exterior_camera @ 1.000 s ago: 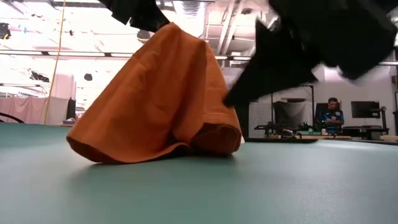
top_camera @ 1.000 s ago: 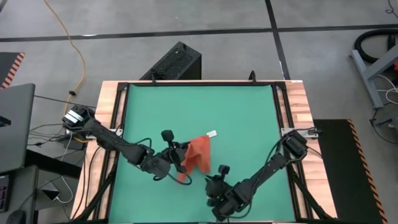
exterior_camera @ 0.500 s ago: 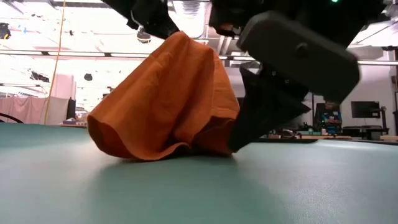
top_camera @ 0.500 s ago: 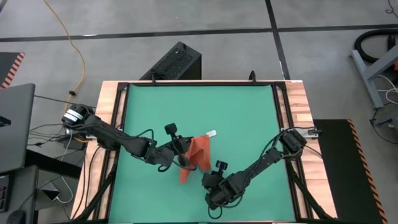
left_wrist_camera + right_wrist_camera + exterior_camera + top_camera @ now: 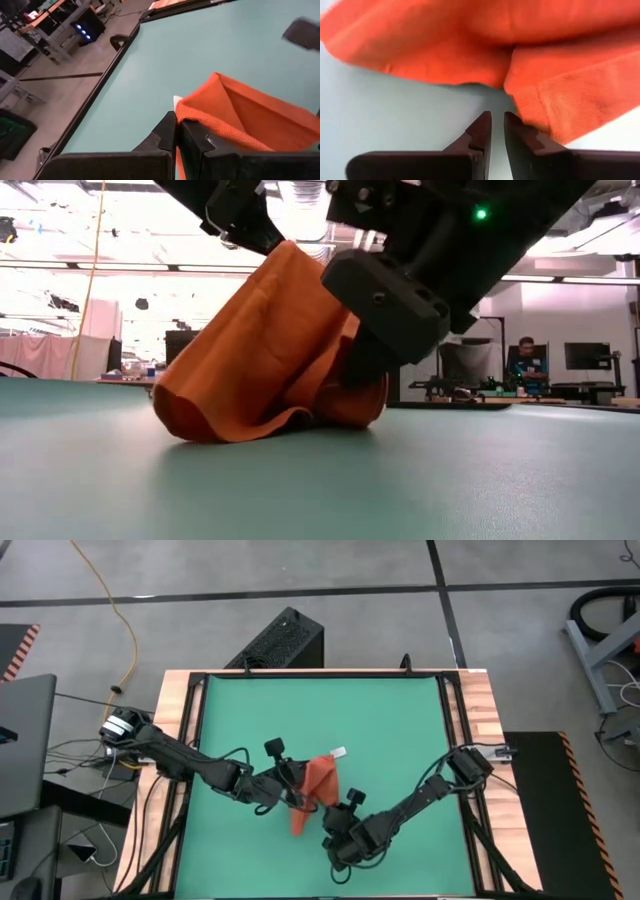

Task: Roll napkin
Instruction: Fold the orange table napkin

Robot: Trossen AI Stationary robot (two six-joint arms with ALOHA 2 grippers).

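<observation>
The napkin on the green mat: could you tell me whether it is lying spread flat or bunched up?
Bunched up. The napkin is lifted into a tent by the left gripper, shut on its top edge, lower folds crumpled on the mat.
</observation>
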